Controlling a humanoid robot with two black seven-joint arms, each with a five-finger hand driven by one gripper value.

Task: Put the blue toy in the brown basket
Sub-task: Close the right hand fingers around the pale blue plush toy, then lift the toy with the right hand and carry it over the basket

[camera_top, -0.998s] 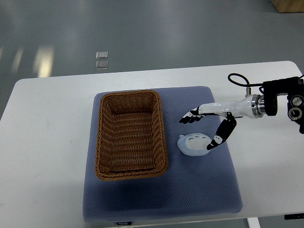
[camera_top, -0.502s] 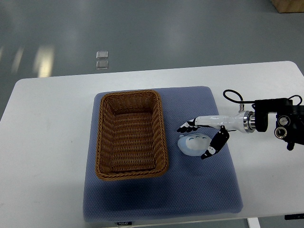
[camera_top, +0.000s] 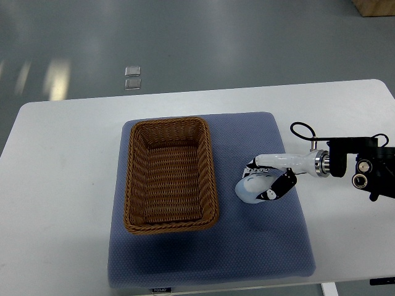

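Since half a second ago my right hand (camera_top: 266, 183) has dropped onto the blue toy (camera_top: 249, 190) and closed: the fingers that were spread over and beside it are now curled around it, and the wrist has slid a little toward the basket.

Going by size, I see the white counter (camera_top: 62, 185) filling most of the view, with a blue-grey mat (camera_top: 259, 246) laid on its middle. On the left half of that mat sits the brown basket (camera_top: 170, 174), a woven rectangle with its long axis running away from me; I see nothing inside it.

My right arm (camera_top: 345, 165) comes in from the right edge, nearly level across the picture, its white forearm section pointing left toward the basket and a black cable looping above the wrist.

The hand is clasped on the blue toy, upper fingers over its top and the dark-tipped thumb (camera_top: 279, 185) against its near right side.

The toy rests on the mat just to the right of the basket, close to its rim but apart from it. Its long axis seems to run left to right, though the fingers cover too much for me to say which way it faces.
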